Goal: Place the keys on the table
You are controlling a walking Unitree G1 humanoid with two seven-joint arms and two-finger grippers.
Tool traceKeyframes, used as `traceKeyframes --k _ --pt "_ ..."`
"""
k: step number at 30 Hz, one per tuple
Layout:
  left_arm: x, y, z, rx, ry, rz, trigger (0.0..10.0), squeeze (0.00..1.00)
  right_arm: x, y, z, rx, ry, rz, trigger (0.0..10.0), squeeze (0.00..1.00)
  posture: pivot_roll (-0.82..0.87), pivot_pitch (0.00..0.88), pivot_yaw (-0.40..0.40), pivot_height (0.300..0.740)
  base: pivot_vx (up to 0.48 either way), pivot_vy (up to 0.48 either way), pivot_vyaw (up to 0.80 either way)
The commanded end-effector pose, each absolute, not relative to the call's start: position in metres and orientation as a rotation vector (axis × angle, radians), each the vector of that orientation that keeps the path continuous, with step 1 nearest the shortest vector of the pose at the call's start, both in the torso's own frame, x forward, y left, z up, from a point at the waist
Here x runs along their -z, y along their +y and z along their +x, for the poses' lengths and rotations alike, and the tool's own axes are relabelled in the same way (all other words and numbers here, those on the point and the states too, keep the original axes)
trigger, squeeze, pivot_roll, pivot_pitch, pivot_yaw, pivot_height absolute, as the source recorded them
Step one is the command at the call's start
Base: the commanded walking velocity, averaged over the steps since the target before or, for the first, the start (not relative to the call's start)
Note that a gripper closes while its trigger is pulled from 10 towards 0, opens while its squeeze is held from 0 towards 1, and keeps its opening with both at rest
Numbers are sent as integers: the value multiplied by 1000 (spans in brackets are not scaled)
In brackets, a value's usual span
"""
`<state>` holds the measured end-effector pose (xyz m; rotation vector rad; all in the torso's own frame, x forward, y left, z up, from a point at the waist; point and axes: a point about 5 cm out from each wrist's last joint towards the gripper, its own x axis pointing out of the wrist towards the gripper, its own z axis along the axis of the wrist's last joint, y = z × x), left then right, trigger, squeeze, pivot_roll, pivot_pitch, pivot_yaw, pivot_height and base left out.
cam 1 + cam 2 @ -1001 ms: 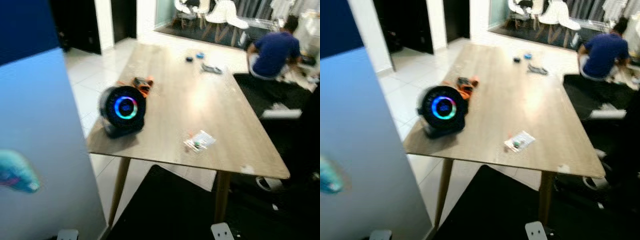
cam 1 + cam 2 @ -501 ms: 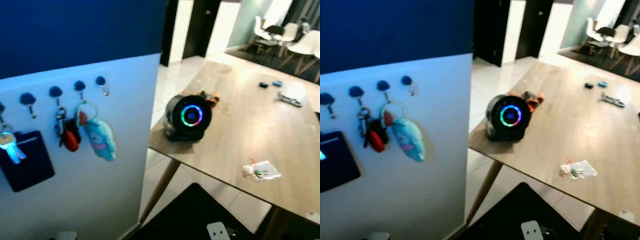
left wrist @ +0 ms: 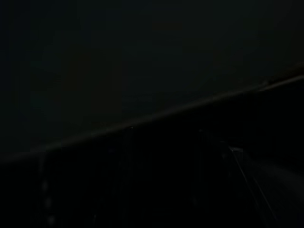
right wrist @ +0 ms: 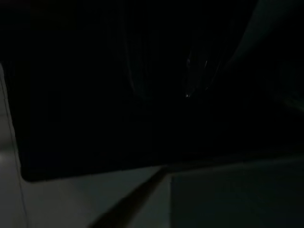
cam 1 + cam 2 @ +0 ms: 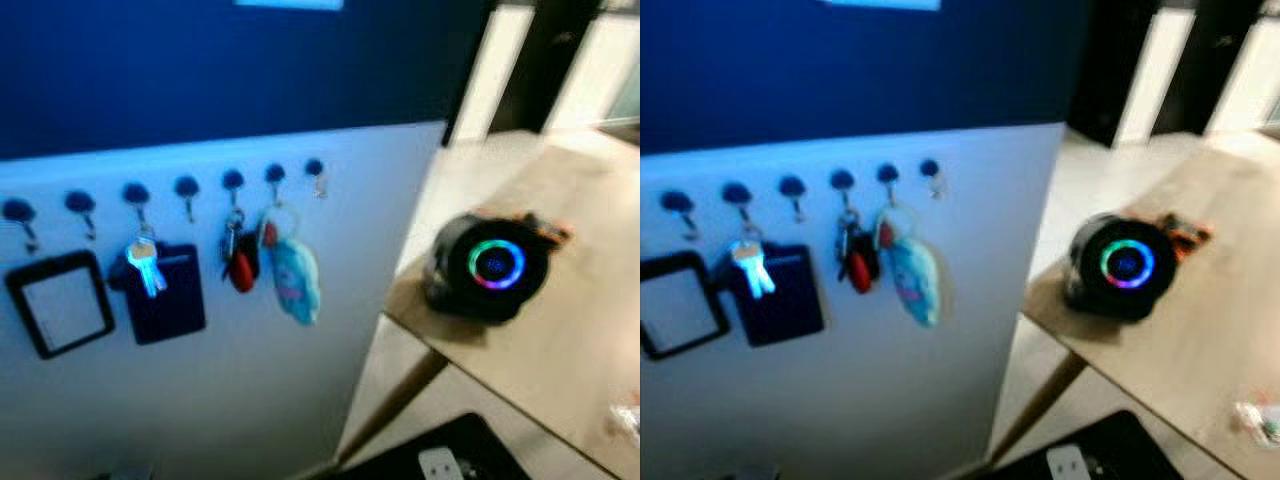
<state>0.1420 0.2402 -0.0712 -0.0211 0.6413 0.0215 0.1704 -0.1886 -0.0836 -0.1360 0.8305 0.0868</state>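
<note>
So the robot is facing the wall rack right now, and the keys (the bunch near the red fob and that light blue plush charm) are hanging on a hook, nowhere near the table off to the right where the round speaker is glowing. Looks like the fetch step isn't started yet. Both wrist views are too dark, so can't tell how the jaws are standing. Next move probably needs an arm reaching up to unhook the bunch.

Keys near a red fob and a pale blue charm, light wood table, black speaker ringed in rainbow light.
</note>
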Motion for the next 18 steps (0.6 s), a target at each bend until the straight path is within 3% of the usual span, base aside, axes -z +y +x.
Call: traceKeyframes --k 1,14,18 --pt "73 239 140 -20 653 -33 10000 0 84 -188 169 -98 837 -147 10000 0 127 56 -85 740 0 0 800" --pt "77 243 135 -60 705 -33 10000 0 85 -189 169 -95 840 -148 10000 0 126 45 -83 740 0 0 769" --pt "77 245 137 -90 716 -44 10000 0 85 -189 168 -70 846 -118 10000 0 126 44 -83 740 0 0 0"
